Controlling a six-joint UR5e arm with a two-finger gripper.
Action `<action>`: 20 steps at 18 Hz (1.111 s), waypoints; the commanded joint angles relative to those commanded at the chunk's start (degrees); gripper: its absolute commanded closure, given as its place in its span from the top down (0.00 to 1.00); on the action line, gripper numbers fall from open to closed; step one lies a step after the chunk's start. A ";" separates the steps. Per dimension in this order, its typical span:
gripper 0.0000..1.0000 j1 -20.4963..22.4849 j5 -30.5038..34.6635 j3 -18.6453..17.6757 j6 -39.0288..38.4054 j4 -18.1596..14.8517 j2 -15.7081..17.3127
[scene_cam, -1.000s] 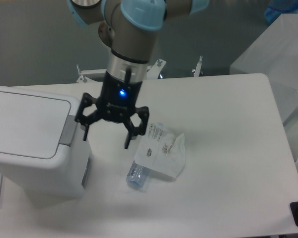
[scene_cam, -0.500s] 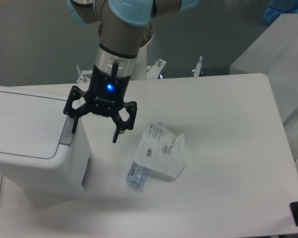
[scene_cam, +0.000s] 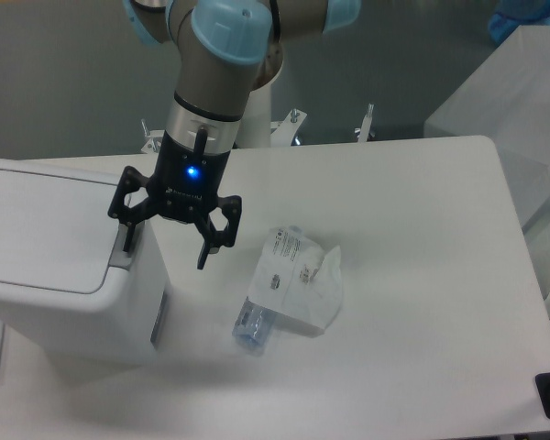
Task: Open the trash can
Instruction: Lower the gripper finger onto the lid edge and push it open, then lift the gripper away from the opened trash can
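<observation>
One trash can fills your left side, a big white boxy bin standing on the white table at its left edge, its flat lid down and closed. Along the lid's right rim you can see the grey push-button, partly covered by a gripper finger. Moving right, your gripper hangs at the bin's upper right corner with its two black fingers spread wide and nothing between them: the left fingertip sits over the grey button, though you cannot tell from this angle whether it touches, and the right fingertip hangs over bare table beside the bin. A blue light glows on the gripper body, and the arm rises from there to the top of the view. Further right, near the middle of the table and apart from the bin, lies a clear plastic packet with a printed white label, flat on the surface. At the far right you have a translucent white box beyond the table's edge
</observation>
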 joint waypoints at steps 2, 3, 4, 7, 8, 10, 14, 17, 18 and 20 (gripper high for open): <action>1.00 0.00 0.00 0.00 0.00 0.00 0.00; 1.00 0.00 0.00 0.00 0.00 0.00 0.00; 1.00 0.00 -0.09 0.17 0.00 0.00 0.00; 1.00 0.00 -0.17 0.26 0.00 -0.09 0.00; 1.00 0.00 -0.26 0.52 0.00 0.00 0.00; 1.00 0.09 -0.26 1.58 0.00 0.00 0.00; 1.00 4.12 0.00 5.53 0.35 0.00 -1.75; 1.00 7.28 0.44 6.76 2.71 0.35 -3.51; 1.00 8.69 0.44 6.85 5.07 0.35 -4.12; 1.00 12.11 0.44 6.68 11.04 0.44 -6.05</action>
